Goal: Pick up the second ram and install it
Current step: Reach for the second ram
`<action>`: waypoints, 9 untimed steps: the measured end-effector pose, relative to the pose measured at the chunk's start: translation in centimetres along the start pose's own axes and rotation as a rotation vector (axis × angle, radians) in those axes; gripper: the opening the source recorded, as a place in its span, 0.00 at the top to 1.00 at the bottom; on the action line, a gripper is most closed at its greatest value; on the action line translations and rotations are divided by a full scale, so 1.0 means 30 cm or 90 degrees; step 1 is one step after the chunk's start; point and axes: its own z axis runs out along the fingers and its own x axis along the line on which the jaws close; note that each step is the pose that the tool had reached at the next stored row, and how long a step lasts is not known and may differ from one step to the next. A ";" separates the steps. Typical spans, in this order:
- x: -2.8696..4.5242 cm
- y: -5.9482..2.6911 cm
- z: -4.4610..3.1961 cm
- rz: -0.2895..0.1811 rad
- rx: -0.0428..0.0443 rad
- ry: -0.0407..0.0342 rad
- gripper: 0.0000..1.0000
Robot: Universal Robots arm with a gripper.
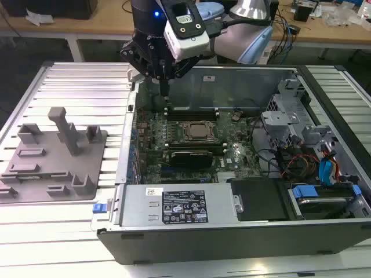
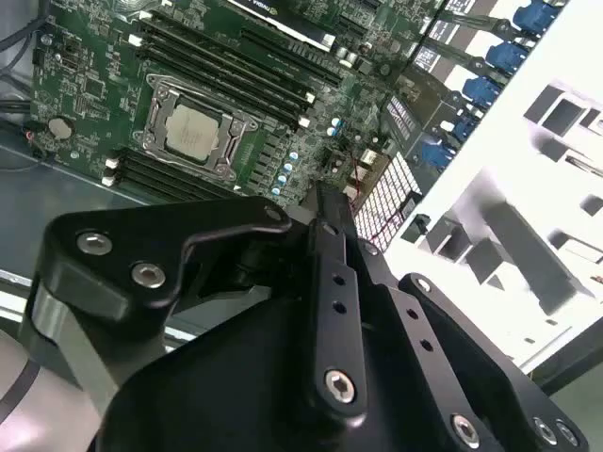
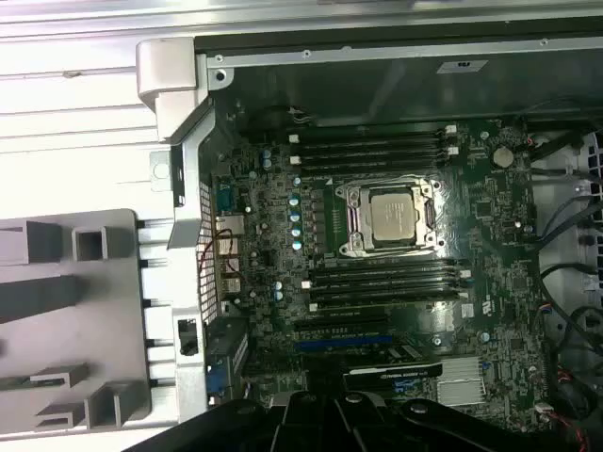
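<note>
Your gripper [image 1: 165,88] hangs above the open case [image 1: 232,243], fingers drawn together to one point. Beneath it run the slots [image 3: 372,151]; you cannot tell the ram apart among them.

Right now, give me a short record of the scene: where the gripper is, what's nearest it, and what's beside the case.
gripper: above the open computer case, toward its far wall
nearest to it: memory slots beside the processor socket
grey fixture: outside the case, on the exterior view's left
held item: cannot tell
</note>
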 end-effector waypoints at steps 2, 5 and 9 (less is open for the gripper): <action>0.000 0.000 0.000 0.000 0.0000 0.0000 0.92; 0.000 0.000 0.000 0.000 0.0000 0.0000 0.92; 0.011 -0.001 0.000 0.000 0.0000 0.0000 0.92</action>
